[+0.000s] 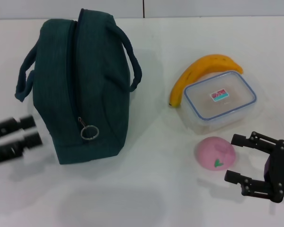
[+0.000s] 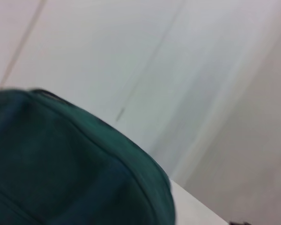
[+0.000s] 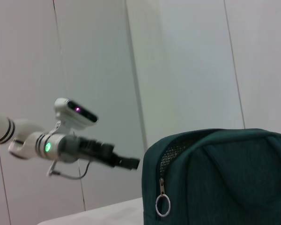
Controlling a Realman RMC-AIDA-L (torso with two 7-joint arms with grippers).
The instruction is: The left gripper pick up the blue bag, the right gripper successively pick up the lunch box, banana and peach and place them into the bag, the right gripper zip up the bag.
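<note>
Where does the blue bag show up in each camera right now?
Head view: blue bag stands left of centre, ring zip pull facing the camera.
Left wrist view: it fills the lower left corner.
Right wrist view: lower right.
Shared landmark: the ring zip pull, absent from the left wrist view.

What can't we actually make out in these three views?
- Left gripper: motion-blurred in the head view, cut by the left edge; finger state unreadable.
- Blue bag: zip is open, but only some mesh lining shows inside; the left wrist view shows only blurred fabric.
- Banana: its lower edge hides behind the lunch box.
- Lunch box contents: unclear through the lid.
- Right gripper: open beside the peach; absent from its own wrist view.
</note>
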